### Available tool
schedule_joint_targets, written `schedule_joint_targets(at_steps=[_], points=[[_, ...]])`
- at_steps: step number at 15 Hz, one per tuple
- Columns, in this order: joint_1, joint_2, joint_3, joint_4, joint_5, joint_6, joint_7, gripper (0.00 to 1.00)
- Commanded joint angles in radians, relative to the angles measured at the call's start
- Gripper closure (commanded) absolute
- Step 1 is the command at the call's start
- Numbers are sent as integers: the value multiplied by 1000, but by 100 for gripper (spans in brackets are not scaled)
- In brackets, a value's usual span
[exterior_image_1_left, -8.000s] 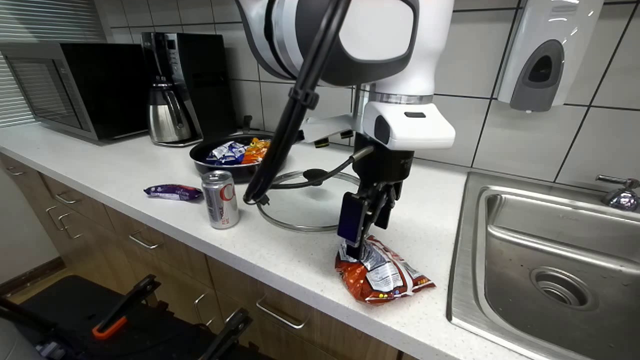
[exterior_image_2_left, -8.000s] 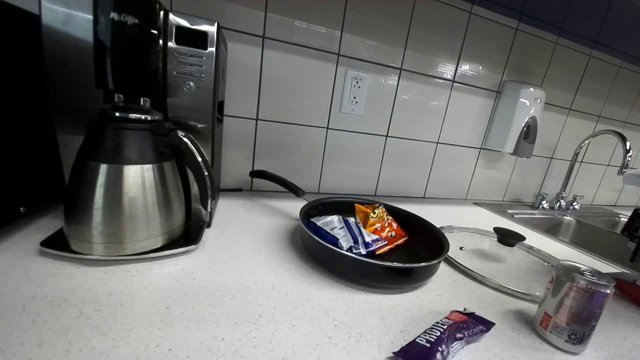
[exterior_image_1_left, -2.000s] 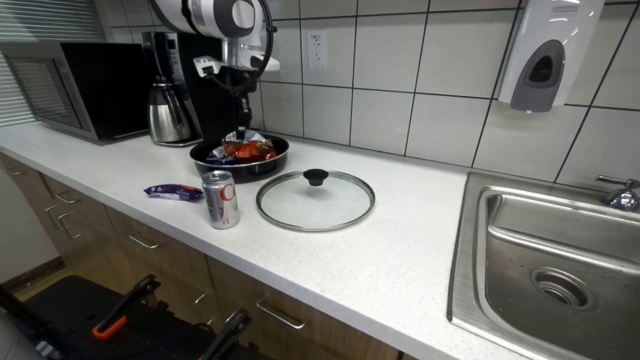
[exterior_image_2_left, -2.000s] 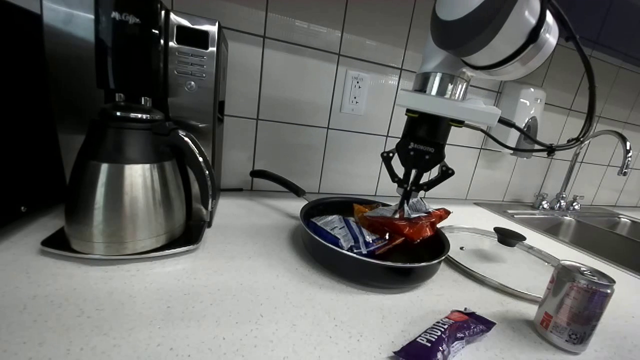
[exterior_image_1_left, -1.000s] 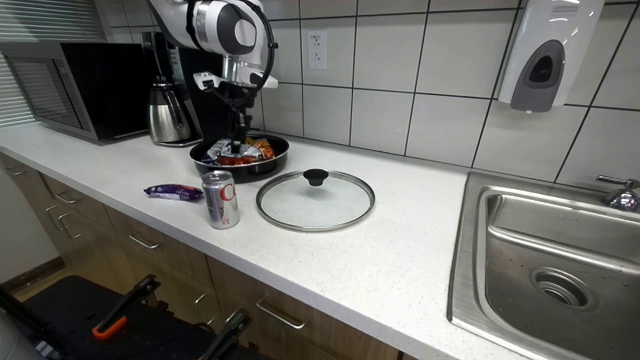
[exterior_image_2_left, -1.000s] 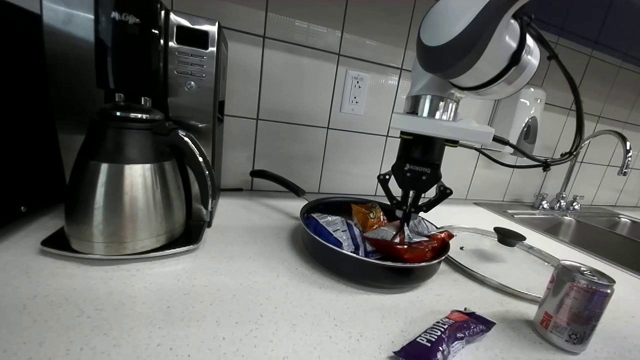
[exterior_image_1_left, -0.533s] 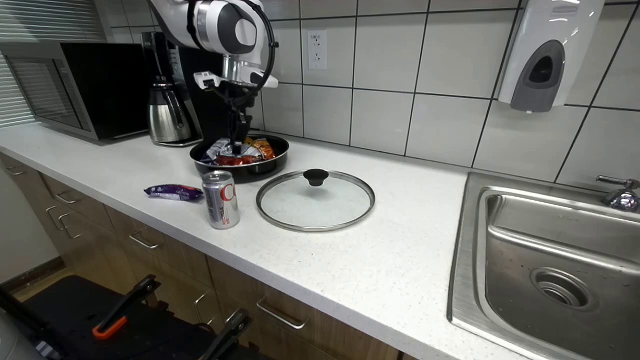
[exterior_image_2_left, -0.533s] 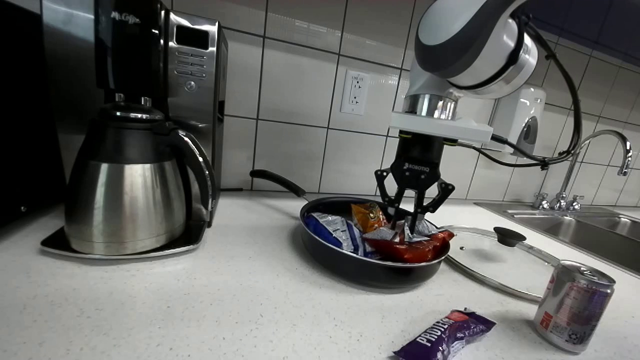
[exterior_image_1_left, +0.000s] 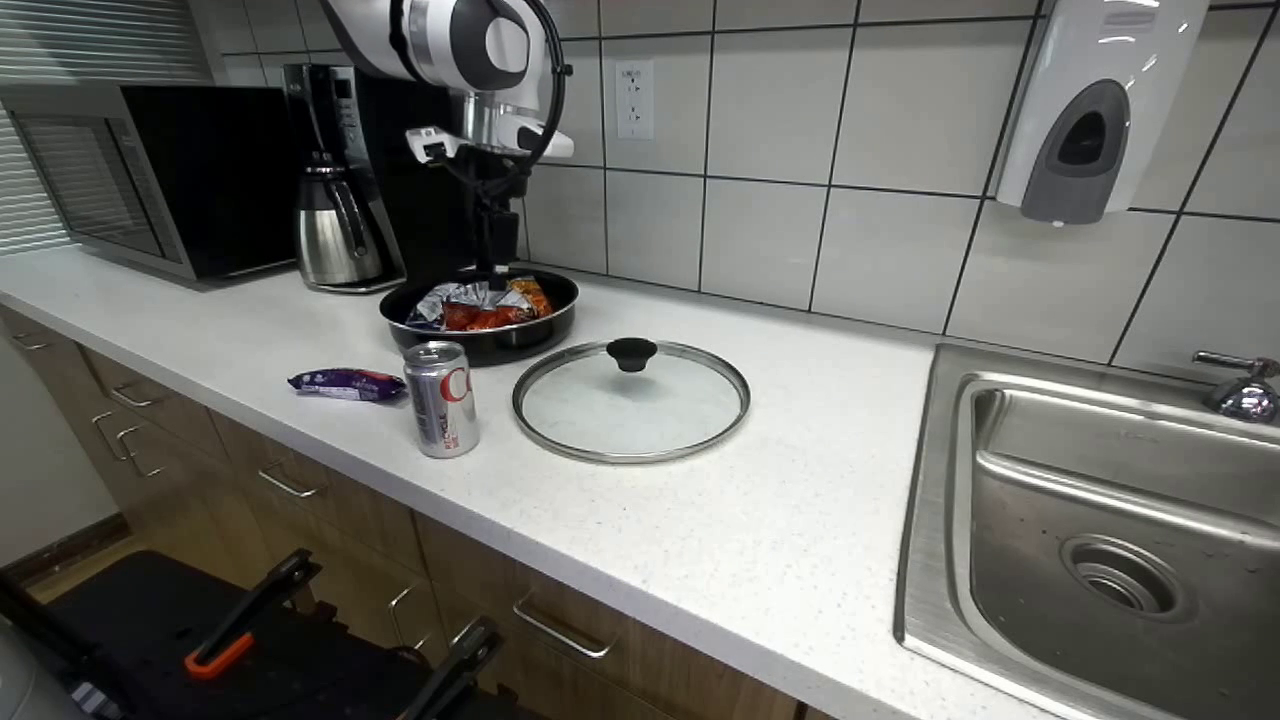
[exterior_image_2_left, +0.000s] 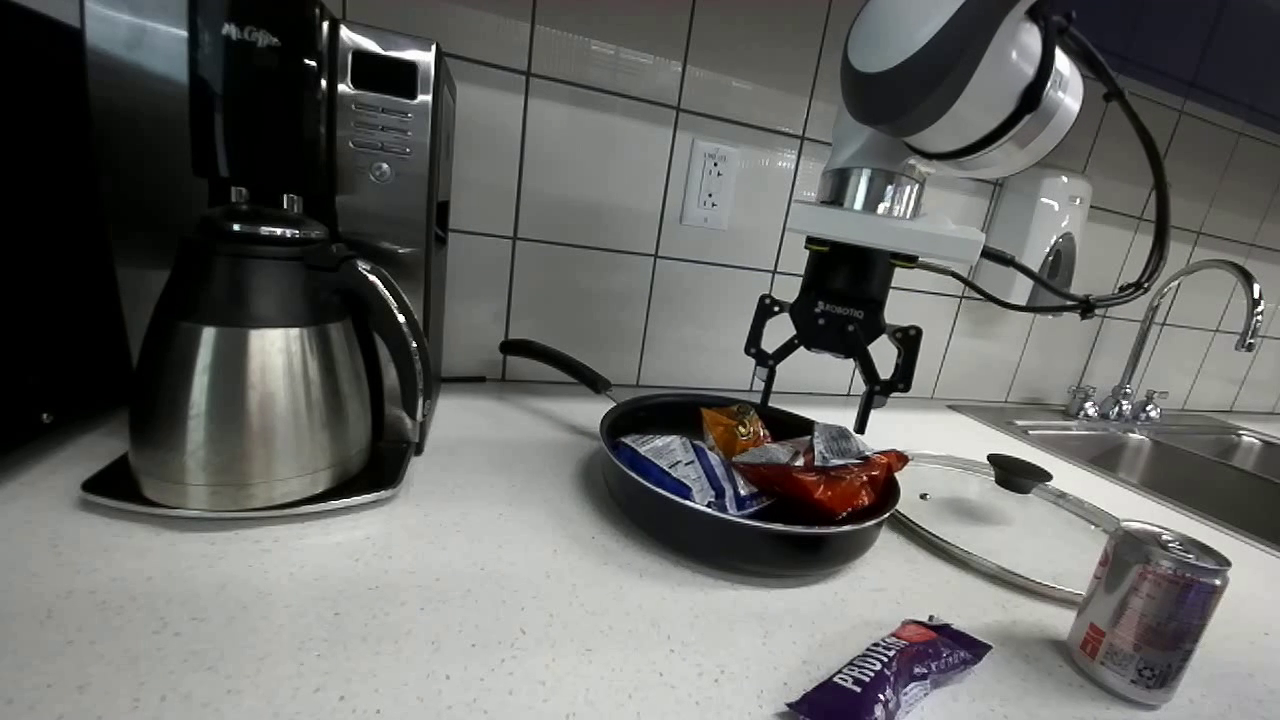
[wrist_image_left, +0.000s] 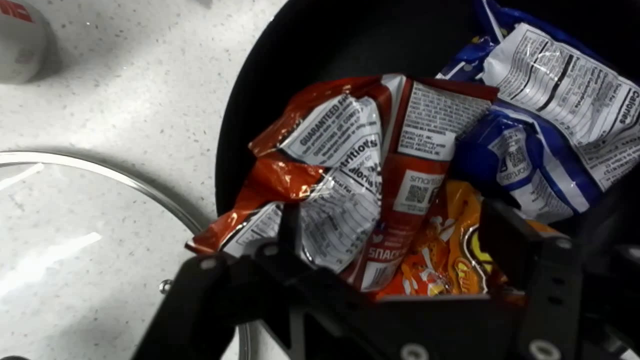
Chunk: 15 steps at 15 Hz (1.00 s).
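So, the pincer hangs just above the red snack bag, its two fingers spread wide with nothing between them. That bag lies in the black pan, printed back facing up, one corner poking over the rim; I'd guess that's because the orange bag and the blue bag hog the other side. From the wrist view it partly covers the orange one. The pan's raised side looks like what keeps the crinkly pile together.

Next out on the worktop, the glass lid lies flat just beside the pan, which leaves the pan uncovered. Its knob points up, so the rim can rest level. The drink can stands upright near the lid, steady on its base, and a purple bar lies near the can, since a wrapper like that likely wouldn't stand. Farther off, the coffee maker is backed up near the tiled wall with the steel jug tucked under it, and the microwave sits beyond.
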Motion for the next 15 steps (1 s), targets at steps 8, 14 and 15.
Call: schedule_joint_targets(at_steps=[8,14,15], points=[[-20,-50,-48,1,-7,-34,80,0],[-35,-121,-77,-74,-29,5,105,0],[-36,-137,-80,-94,-36,15,106,0]])
